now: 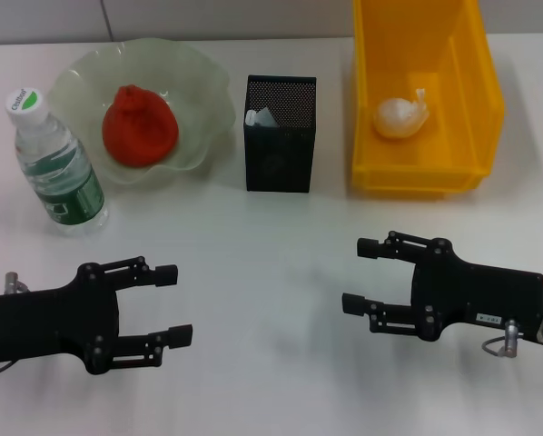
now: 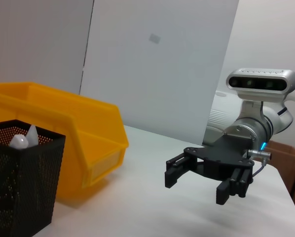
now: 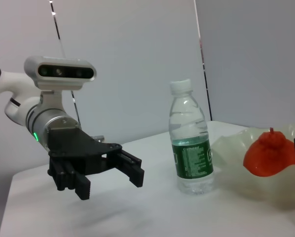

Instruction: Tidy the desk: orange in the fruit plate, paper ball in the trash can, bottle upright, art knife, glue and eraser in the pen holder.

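An orange (image 1: 140,125) (image 3: 270,153) lies in the pale green fruit plate (image 1: 203,109) (image 3: 231,143) at the back left. Beside the plate a water bottle (image 1: 55,163) (image 3: 190,140) stands upright. The black mesh pen holder (image 1: 280,133) (image 2: 19,182) in the middle holds white items (image 1: 261,117) (image 2: 25,138). A white paper ball (image 1: 400,116) sits inside the yellow trash can (image 1: 476,109) (image 2: 88,133) at the back right. My left gripper (image 1: 173,304) (image 3: 108,173) hovers open at the front left, and my right gripper (image 1: 360,275) (image 2: 199,182) is open at the front right. Both hold nothing.
White table (image 1: 271,236) stretches between both grippers and the objects at the back. A white wall panel (image 2: 157,64) stands behind the table.
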`<control>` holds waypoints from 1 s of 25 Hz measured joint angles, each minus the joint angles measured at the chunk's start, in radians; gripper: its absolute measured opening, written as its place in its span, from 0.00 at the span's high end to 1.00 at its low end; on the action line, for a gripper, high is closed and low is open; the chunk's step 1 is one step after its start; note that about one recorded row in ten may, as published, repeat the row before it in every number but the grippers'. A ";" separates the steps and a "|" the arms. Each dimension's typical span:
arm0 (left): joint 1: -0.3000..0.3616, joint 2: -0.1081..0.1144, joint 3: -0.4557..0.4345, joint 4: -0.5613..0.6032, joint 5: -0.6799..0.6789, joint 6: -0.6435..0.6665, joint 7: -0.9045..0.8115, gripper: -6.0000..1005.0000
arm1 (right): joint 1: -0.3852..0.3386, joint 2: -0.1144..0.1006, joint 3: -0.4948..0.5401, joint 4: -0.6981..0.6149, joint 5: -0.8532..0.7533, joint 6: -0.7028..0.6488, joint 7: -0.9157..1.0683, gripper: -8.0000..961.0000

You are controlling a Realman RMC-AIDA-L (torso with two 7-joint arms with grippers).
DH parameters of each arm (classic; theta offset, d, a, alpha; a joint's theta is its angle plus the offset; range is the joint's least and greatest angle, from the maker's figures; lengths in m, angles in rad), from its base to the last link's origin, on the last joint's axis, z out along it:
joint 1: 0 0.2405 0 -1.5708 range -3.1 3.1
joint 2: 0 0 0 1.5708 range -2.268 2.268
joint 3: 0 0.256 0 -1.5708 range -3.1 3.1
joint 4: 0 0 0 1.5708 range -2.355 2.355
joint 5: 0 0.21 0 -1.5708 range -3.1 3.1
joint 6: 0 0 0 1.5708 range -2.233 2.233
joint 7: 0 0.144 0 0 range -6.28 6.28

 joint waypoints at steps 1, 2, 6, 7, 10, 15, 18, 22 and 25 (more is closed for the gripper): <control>0.000 0.000 0.000 0.000 0.000 0.000 0.000 0.22 | 0.000 -0.001 -0.003 -0.002 0.000 -0.003 0.000 0.20; 0.000 0.000 0.001 0.000 0.000 0.000 0.000 0.22 | 0.000 -0.001 -0.003 -0.002 0.000 -0.003 0.000 0.20; 0.000 -0.002 0.002 0.000 0.000 0.000 0.000 0.22 | 0.000 -0.001 -0.008 -0.005 -0.001 -0.003 -0.001 0.20; 0.000 -0.002 0.002 0.000 0.000 0.000 0.000 0.22 | 0.000 -0.001 -0.008 -0.005 -0.001 -0.003 -0.001 0.20; 0.000 -0.002 0.002 0.000 0.000 0.000 0.000 0.22 | 0.000 -0.001 -0.011 -0.006 -0.002 -0.003 -0.001 0.20; 0.000 -0.002 0.002 -0.001 -0.001 0.000 0.000 0.22 | 0.000 -0.003 -0.021 -0.006 -0.003 -0.003 -0.002 0.20; 0.000 -0.002 0.002 -0.002 -0.001 0.000 0.000 0.22 | 0.000 -0.003 -0.022 -0.006 -0.003 -0.002 -0.002 0.20; 0.000 0.000 0.001 -0.003 -0.001 0.001 0.000 0.22 | 0.000 -0.003 -0.022 -0.006 -0.003 0.000 -0.002 0.20; -0.001 -0.001 0.001 -0.001 -0.001 0.001 0.000 0.22 | 0.000 -0.003 -0.021 -0.006 -0.003 0.001 -0.002 0.20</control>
